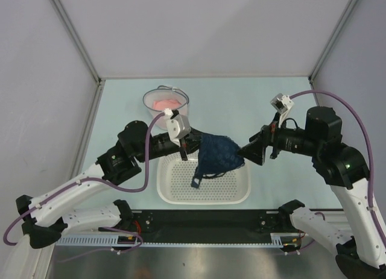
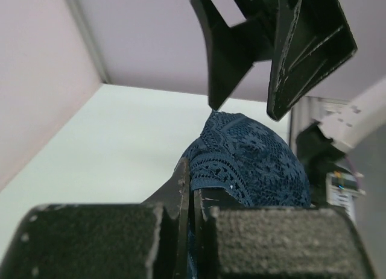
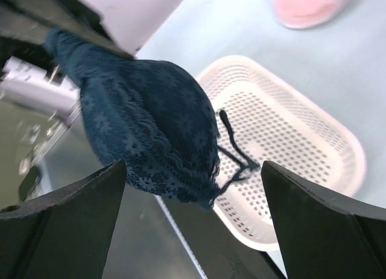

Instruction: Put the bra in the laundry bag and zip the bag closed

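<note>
The bra (image 1: 219, 155) is dark blue lace and hangs in the air above a white perforated basket, one strap dangling down. My left gripper (image 1: 184, 145) is shut on the bra's left edge; in the left wrist view the fabric (image 2: 253, 164) is pinched between the closed fingers (image 2: 181, 188). My right gripper (image 1: 248, 151) stands wide open at the bra's right side, and the cup (image 3: 151, 122) hangs just ahead of its spread fingertips (image 3: 114, 170). The laundry bag (image 1: 166, 102) is a round white mesh pouch at the back, with something pink inside.
The white perforated basket (image 1: 205, 185) sits on the table right under the bra, near the front edge; in the right wrist view the basket (image 3: 301, 140) lies beyond the fabric. Pale walls close off the left, the right and the back.
</note>
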{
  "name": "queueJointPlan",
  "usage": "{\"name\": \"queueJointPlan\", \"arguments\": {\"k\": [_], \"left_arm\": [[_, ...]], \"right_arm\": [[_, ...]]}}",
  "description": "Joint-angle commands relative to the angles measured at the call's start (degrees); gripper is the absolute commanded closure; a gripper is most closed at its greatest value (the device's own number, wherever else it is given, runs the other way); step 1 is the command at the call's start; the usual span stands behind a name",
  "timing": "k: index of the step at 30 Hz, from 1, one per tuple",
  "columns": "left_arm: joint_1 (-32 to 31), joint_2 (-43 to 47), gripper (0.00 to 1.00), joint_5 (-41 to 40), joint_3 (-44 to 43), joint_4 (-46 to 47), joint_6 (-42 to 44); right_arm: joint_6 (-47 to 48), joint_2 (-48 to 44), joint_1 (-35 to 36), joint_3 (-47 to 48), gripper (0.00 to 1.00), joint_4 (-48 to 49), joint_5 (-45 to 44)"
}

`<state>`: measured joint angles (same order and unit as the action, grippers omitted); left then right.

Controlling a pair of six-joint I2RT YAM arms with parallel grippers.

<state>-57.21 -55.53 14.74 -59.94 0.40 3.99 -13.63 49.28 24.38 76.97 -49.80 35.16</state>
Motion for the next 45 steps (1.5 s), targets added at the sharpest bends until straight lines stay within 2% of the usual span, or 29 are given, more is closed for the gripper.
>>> {"name": "queueJointPlan", "arguments": {"k": [1,4,6,8,16,20,25,28,31,32,34,35,37,38,43,45], "left_arm": [[0.6,-1.3,1.0,11.0,-8.3,-12.7,-5.2],[0.7,-4.6,1.0,15.0,-14.0,-20.3,-7.8],[0.8,-5.5,1.0,18.5,-15.2,-22.0,-9.1],[0.8,-5.6,1.0,19.8,-15.1,-22.6,-10.9],[1.0,-6.2,1.0,22.2,-16.3,-23.5,-13.0],[1.0,-6.5,1.0,24.0,-17.3,-23.4,-13.2],[1.4,-7.6,1.0,25.6,-18.3,-23.6,-13.9],[2.0,-8.5,1.0,27.4,-19.6,-23.6,-15.0],[2.5,-9.2,1.0,29.1,-20.7,-23.8,-15.4],[2.6,-9.2,1.0,29.6,-20.7,-23.8,-15.3],[3.6,-9.2,0.99,30.2,-20.7,-24.1,-15.3],[4.1,-9.0,0.91,29.8,-20.8,-24.7,-15.4],[6.6,-8.3,0.78,28.9,-20.9,-26.7,-15.6],[7.9,-7.7,0.62,28.2,-21.0,-27.8,-15.5],[20.5,-2.1,0.28,17.3,-19.3,-36.2,-14.9],[22.8,1.5,0.25,9.5,-17.6,-37.6,-14.3]], "right_arm": [[4.1,-1.4,0.8,0.6,0.0,0.5,12.0],[-0.2,-1.3,1.3,-2.0,0.0,6.6,18.6],[-3.5,-1.3,2.3,-4.8,0.0,13.8,22.5],[-6.2,-1.1,4.3,-5.9,0.0,17.1,25.6],[-12.6,1.6,13.8,-10.4,0.0,27.5,25.1],[-9.5,4.0,16.7,-9.6,0.0,23.3,22.5],[-8.8,5.5,19.2,-10.5,0.0,23.3,21.4],[-9.1,5.8,19.6,-12.3,0.06,24.0,19.8],[-10.2,5.9,19.6,-13.2,0.22,24.8,18.1],[-10.7,5.7,19.6,-13.7,0.34,26.1,18.1],[-11.9,5.3,19.5,-14.9,0.47,27.8,18.2],[-12.3,5.0,19.1,-15.3,0.61,28.0,18.2],[-13.3,4.7,18.0,-16.3,0.74,28.3,18.7],[-13.6,4.5,16.2,-16.7,0.81,28.4,19.1],[-16.3,2.2,8.4,-18.7,0.86,28.4,21.7],[-18.0,1.6,4.5,-18.5,0.87,28.4,22.3]]}}
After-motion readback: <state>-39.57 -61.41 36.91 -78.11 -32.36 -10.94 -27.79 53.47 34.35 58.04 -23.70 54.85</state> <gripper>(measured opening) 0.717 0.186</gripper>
